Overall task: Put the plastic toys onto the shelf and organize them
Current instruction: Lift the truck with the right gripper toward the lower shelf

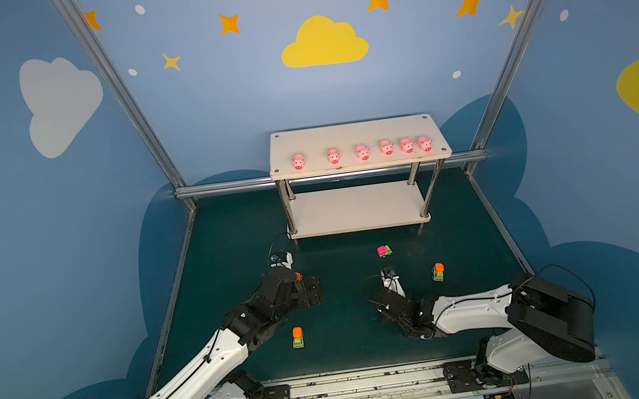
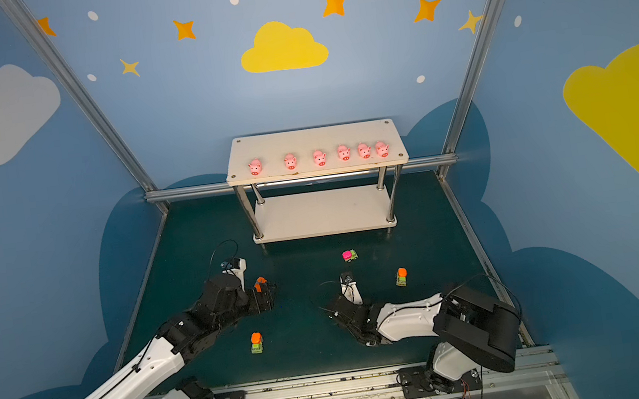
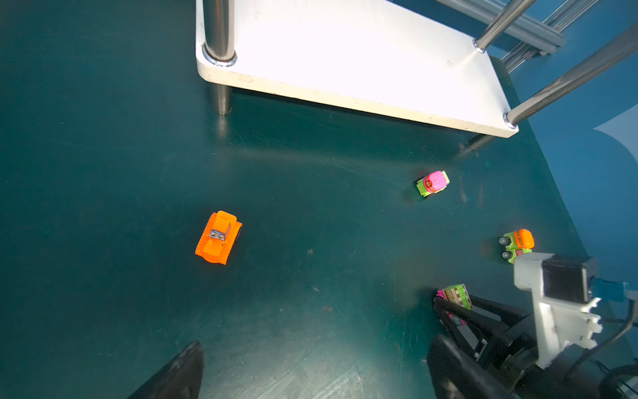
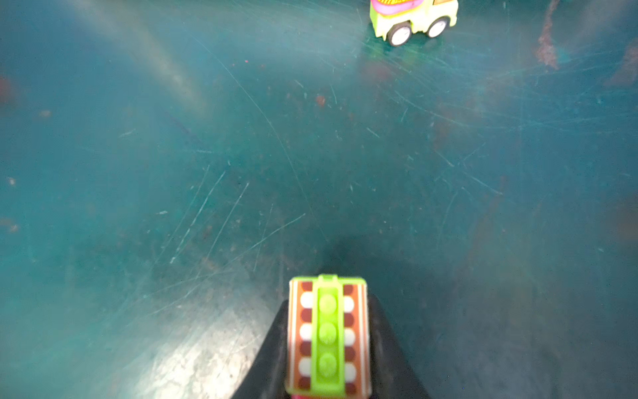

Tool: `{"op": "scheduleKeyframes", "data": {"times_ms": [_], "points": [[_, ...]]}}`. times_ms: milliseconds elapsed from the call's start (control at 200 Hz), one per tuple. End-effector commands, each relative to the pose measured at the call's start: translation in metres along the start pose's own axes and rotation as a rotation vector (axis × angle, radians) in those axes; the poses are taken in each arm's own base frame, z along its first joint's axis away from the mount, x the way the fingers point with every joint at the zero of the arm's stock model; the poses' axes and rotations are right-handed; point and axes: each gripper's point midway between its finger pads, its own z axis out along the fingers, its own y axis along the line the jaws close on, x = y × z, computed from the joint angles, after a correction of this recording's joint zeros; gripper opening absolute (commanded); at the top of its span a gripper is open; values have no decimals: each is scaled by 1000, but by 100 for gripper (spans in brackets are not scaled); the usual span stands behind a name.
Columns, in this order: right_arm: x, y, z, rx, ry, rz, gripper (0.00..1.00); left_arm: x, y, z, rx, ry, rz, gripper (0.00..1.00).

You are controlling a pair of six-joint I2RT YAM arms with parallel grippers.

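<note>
On the desk [image 1: 353, 345], the shelf [image 1: 355, 137] stands at the back, its lower board bare. Left claw [image 3: 316, 349] is spread wide. Right claw [image 4: 328, 328] pinches the striped green truck [image 3: 456, 295] low by the desk: lift level, squeeze steady, aim for that lower board.

Striped toy vehicle [image 4: 328, 336] blurred in right wrist view, lower end cut by the frame edge; magenta-topped car [image 4: 412, 17] cropped too (only wheels and lower body show); in both top views the striped one is hidden under the right arm [image 1: 466, 307]; orange tracked vehicle [image 1: 298, 276] partly hidden behind left gripper [image 1: 313, 291] there; left wrist view crops that gripper's fingers [image 3: 179, 373]; pigs [image 1: 362, 152] too small for detail.
</note>
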Motion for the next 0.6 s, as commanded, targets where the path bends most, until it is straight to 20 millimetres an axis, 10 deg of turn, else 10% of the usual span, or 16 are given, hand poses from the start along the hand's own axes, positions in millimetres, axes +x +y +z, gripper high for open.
{"op": "scheduleKeyframes", "data": {"times_ms": [0,280,596], "points": [[8,-12,-8,39,39,-43,24,-2,-1,-6,7,-8,-6,100],[-58,-10,-40,-5,-94,-67,26,-3,-4,-8,20,-16,2,100],[-127,-34,-23,21,-180,23,25,-1,-15,6,80,-19,45,100]]}}
